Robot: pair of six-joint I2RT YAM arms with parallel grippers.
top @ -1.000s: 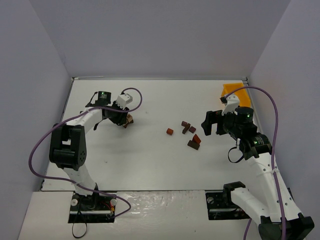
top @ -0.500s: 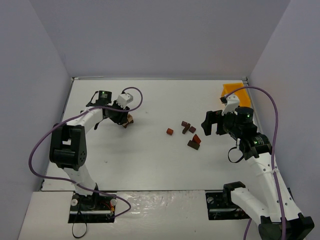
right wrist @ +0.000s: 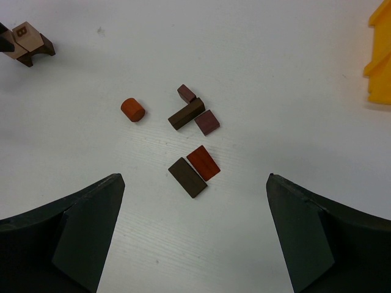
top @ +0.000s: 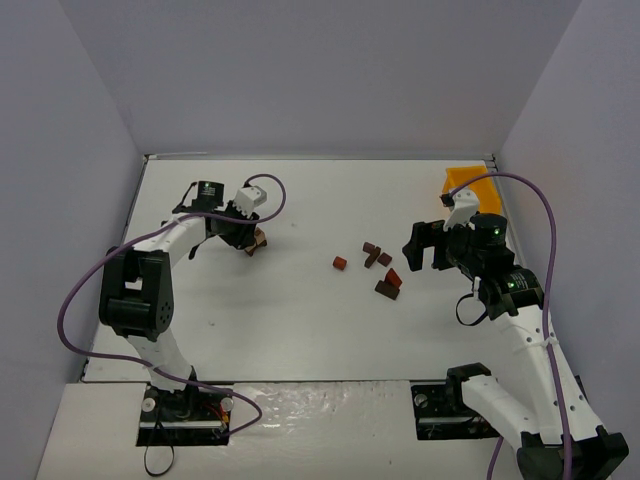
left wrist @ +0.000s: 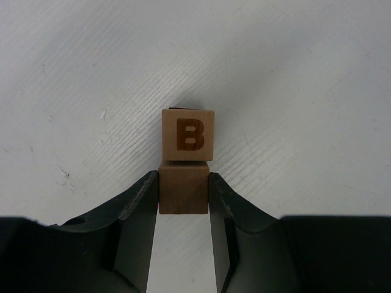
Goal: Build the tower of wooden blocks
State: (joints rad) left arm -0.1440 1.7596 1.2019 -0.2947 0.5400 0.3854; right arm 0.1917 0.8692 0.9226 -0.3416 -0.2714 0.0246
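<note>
The left end effector [left wrist: 183, 180] clamps the opposite sides of a plain tan wooden cube [left wrist: 183, 196], probably light, rigid and slippery, while the right end effector [right wrist: 194, 183] stands wide open, empty.

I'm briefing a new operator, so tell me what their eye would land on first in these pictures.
First, the left gripper pinches a plain tan block right beside a cube marked B, on the left of the scene. Next come the loose dark and reddish blocks scattered in the middle, with the right gripper wide open beside them, and the yellow bin in the far right corner.
</note>
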